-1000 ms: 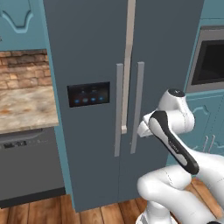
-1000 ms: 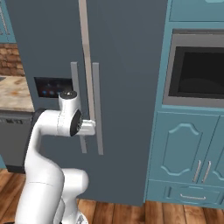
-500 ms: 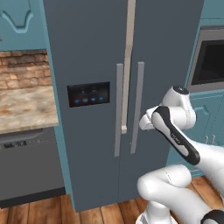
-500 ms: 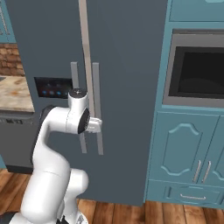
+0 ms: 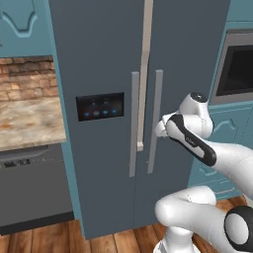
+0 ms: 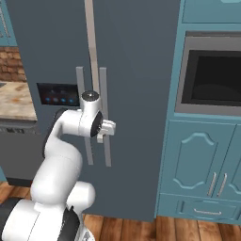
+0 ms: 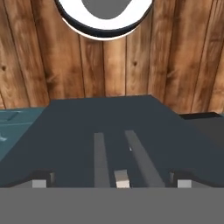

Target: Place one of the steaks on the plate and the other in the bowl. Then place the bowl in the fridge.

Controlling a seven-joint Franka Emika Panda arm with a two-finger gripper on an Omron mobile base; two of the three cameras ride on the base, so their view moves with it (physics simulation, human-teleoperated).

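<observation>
Hand view, fridge (image 7: 78, 131) handles cut off, hand (image 7: 111, 181) spread

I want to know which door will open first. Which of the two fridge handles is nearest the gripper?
The right-hand handle of the fridge: the open gripper sits right at it, while the left-hand handle stands beyond, nearer the black panel.

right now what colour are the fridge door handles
Light grey handles on the dark grey-blue fridge, clearest in the left base view.
</observation>
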